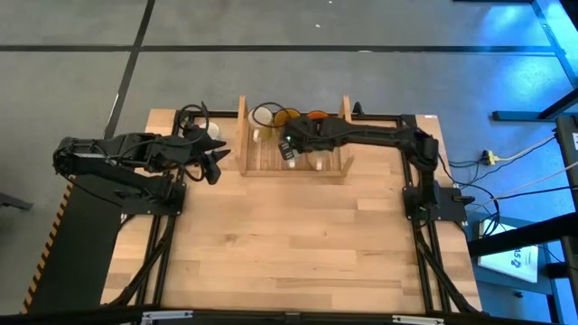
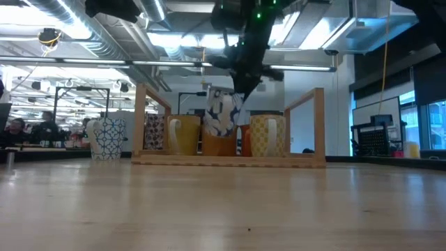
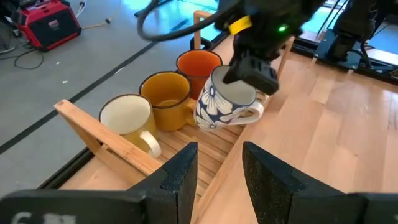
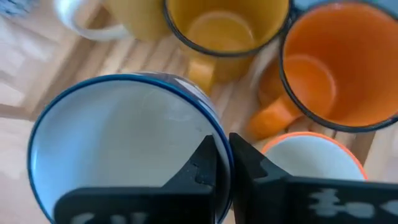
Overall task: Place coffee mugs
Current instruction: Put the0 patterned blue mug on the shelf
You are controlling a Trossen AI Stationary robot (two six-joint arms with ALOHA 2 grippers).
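The right pincer (image 4: 222, 163), clamped on the white blue-flowered mug's (image 3: 219, 102) rim at centre frame, hung over the slatted wooden rack (image 3: 118, 155); lowering came next. Left pincer (image 1: 215, 166) waited, fingers apart.

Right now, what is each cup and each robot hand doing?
Flower-patterned mug: held tilted above the rack.
Right gripper: shut on that mug's rim.
Orange mug: upright in the wooden rack.
Amber-yellow mug: upright in the rack.
White-inside mug: upright in the rack.
Left gripper: open, holding nothing.
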